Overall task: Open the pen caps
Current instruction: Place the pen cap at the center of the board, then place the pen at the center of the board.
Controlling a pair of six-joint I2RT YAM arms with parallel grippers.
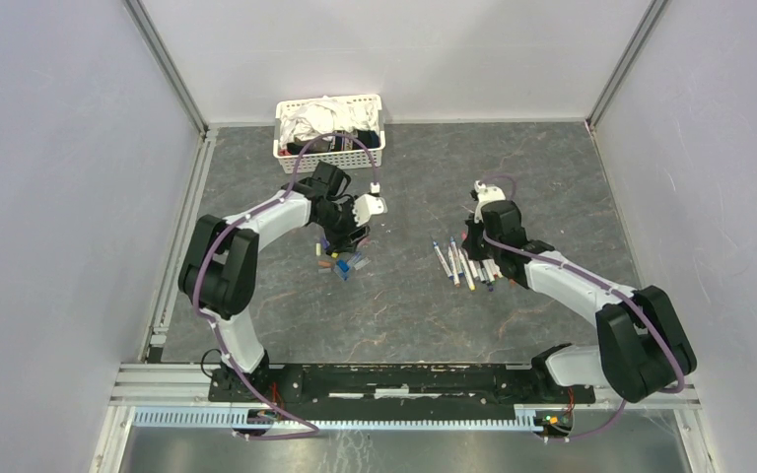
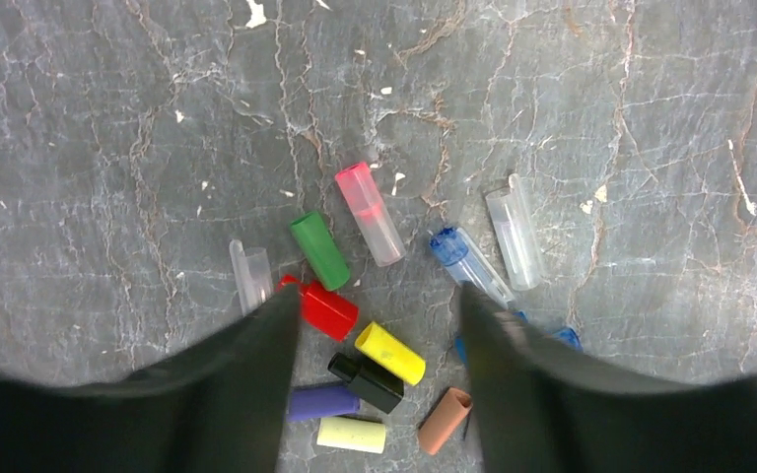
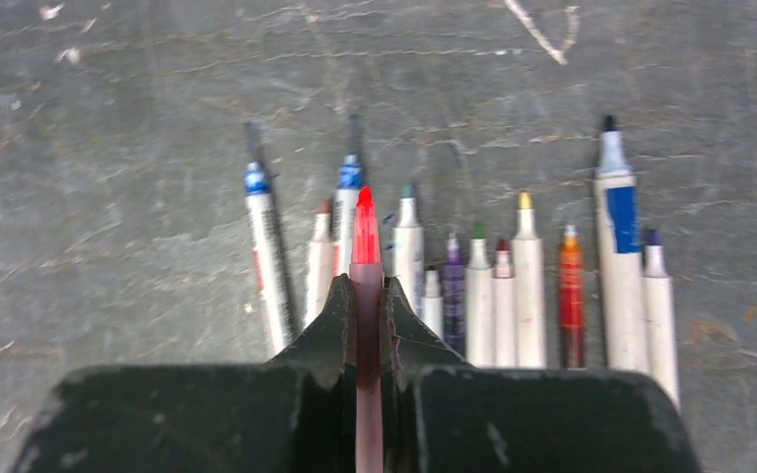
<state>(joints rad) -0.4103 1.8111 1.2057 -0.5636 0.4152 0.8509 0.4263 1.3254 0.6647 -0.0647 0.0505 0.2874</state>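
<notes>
Above pen row [image 3: 527, 286], R end effector [image 3: 365, 288] pinches red pen [image 3: 365, 229].

The left arm [image 1: 276, 217] and the right arm [image 1: 564, 278] have white curved links and bulky black joints. A thin purple cable [image 1: 338, 136] runs along each. The left gripper [image 2: 377, 291] has matte black, wedge-shaped fingers [image 2: 227, 394].

Left arm [image 1: 256, 222], white with black joints, bent at elbow; left gripper [image 2: 379, 296] points down, jaws spread wide. Right arm [image 1: 572, 281] likewise bent; right gripper [image 3: 365, 291] clamped on thin red-tipped pen [image 3: 364, 232].
</notes>
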